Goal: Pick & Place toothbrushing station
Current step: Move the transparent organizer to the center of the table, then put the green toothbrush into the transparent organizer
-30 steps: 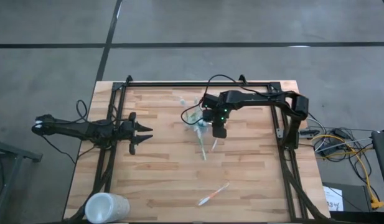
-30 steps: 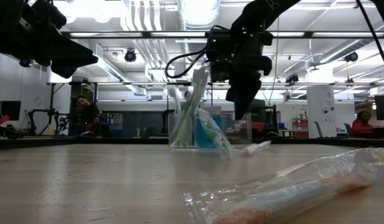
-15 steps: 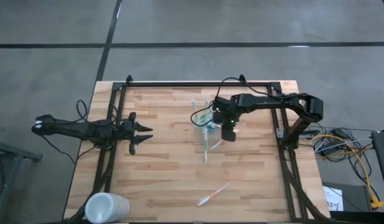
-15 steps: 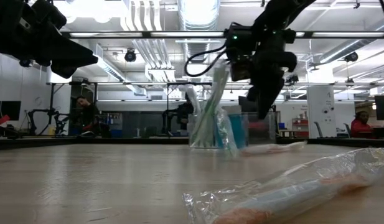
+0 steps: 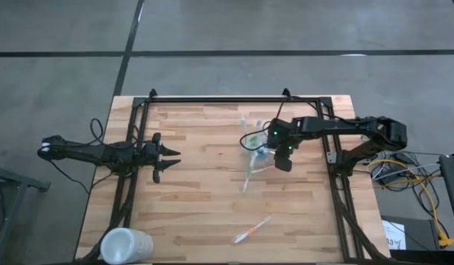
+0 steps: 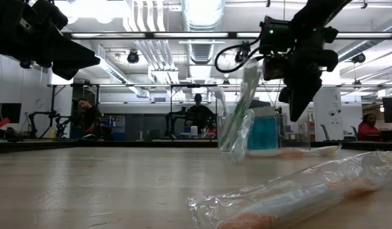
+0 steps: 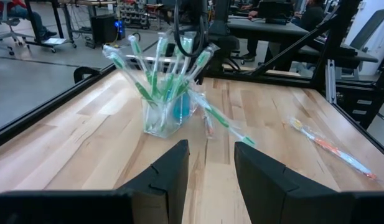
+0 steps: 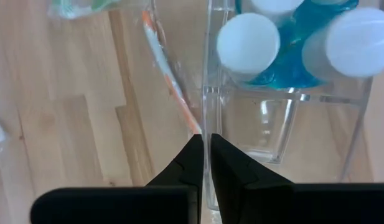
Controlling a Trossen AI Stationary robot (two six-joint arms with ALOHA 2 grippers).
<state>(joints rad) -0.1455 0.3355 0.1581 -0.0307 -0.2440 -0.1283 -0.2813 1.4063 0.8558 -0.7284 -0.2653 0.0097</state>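
Right gripper [image 5: 283, 157] pinches the toothbrushing station [image 5: 257, 144] wall, fingers nearly shut, mid-table right of centre (transport step, I judge). Next: set down level, release. Left gripper [image 5: 165, 157] parked, parted, empty.

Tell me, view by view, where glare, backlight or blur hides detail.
Low view: bright ceiling lights turn the right gripper into a silhouette, and the nearest wrapped toothbrush is out of focus. Right wrist view: the see-through holder is soft, its walls showing only as faint lines. High view: even light, no glare on the table.
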